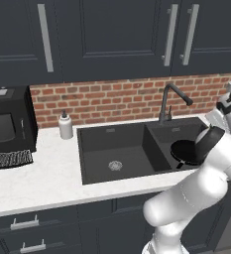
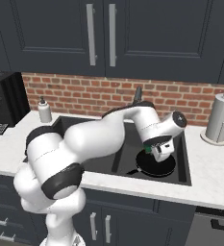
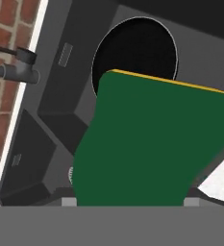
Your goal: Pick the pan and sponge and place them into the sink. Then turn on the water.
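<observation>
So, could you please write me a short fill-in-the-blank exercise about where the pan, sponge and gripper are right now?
1. The round black frying pan lies in the ____ basin of the dark grey double-basin sink.
2. The gripper is shut on the green-and-yellow ____.
3. The gripper hangs directly above the ____.
4. The white soap dispenser bottle stands on the counter to the ____ of the sink.

Missing words: smaller right; sponge; pan; left

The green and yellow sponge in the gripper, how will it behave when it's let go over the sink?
The green-topped, yellow-based rectangular sponge looks soft: its edges bulge in the hand view, so it probably squashes in the grip. It seems light and flat-sided, so it should drop without rolling. It hangs over the round black frying pan in the smaller basin of the dark matte sink, so it probably lands there.
</observation>
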Motion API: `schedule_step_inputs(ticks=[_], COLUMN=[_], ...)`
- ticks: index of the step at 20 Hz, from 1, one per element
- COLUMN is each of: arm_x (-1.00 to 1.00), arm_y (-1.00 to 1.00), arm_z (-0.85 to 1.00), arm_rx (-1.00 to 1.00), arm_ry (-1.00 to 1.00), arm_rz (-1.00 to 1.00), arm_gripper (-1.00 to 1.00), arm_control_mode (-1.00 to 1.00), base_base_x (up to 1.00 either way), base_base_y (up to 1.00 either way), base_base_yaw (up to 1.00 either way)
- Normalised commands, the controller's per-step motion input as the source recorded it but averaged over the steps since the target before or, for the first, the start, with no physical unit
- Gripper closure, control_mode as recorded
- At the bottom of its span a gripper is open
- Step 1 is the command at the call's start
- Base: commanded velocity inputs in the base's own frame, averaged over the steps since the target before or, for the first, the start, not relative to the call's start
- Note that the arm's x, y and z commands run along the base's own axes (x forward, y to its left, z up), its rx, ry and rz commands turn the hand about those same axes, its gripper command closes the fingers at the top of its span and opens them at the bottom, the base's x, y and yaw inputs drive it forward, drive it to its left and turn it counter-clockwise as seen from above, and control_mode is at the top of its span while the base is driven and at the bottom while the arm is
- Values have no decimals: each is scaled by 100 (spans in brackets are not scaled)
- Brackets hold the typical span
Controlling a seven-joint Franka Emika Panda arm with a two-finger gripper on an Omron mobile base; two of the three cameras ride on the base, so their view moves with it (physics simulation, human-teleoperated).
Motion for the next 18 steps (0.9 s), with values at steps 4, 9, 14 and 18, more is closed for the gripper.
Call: schedule_step_inputs(ticks=[4,9,14,18], arm_x=[39,15,7,20], arm_y=[-1,-3,0,0], arm_z=[-48,-51,-48,-37], arm_rx=[0,0,0,0], arm_ry=[0,-3,-7,0], arm_rz=[0,0,0,0], arm_gripper=[100,100,100,100], arm_control_mode=[-100,-100,-100,-100], base_base_x=[0,0,0,0], base_base_y=[0,0,0,0], base_base_yaw=[0,0,0,0])
